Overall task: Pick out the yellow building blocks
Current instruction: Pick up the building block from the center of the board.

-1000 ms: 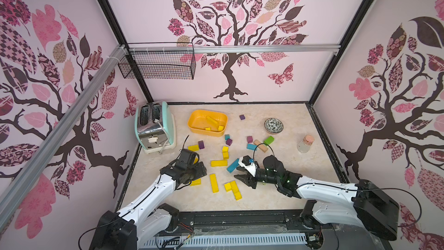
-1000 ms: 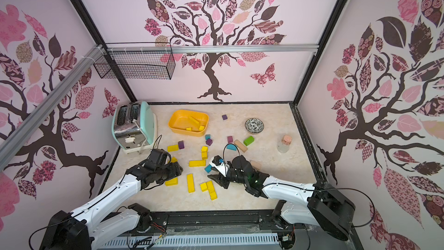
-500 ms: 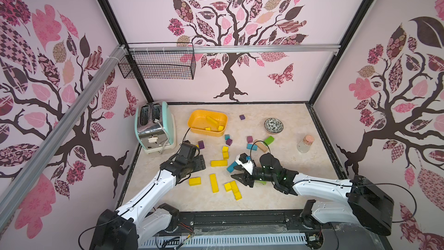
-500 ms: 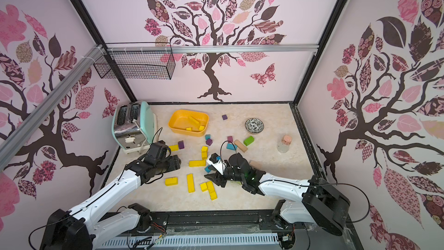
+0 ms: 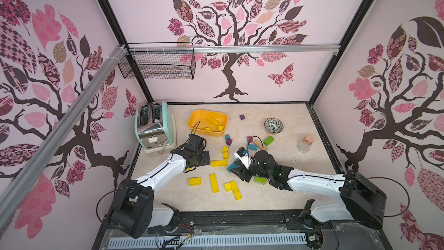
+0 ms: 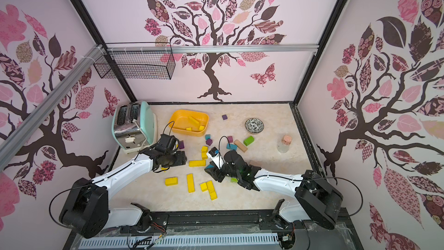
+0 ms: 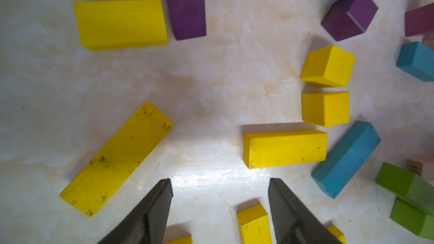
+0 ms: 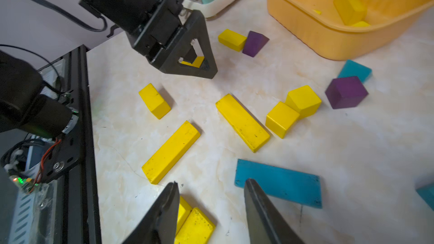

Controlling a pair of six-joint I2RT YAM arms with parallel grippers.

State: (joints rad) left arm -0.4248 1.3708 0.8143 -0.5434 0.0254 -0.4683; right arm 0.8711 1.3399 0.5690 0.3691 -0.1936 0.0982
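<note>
Sorting is still at an early stage. In both top views three yellow building blocks lie in the orange tub, and the rest are scattered on the table between the arms.

Left wrist view: the left gripper has its fingers parted and empty, with a short yellow bar just beyond the tips.

Right wrist view: the right gripper has its fingers apart too, holding nothing, near a long yellow bar.

The next move calls for lowering over one bar, straddling its narrow side and closing.

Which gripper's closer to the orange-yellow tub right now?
Left. The left gripper hovers just on the robot's side of the tub. The right gripper is farther from the tub and to the right, above the flat blue block.
</note>
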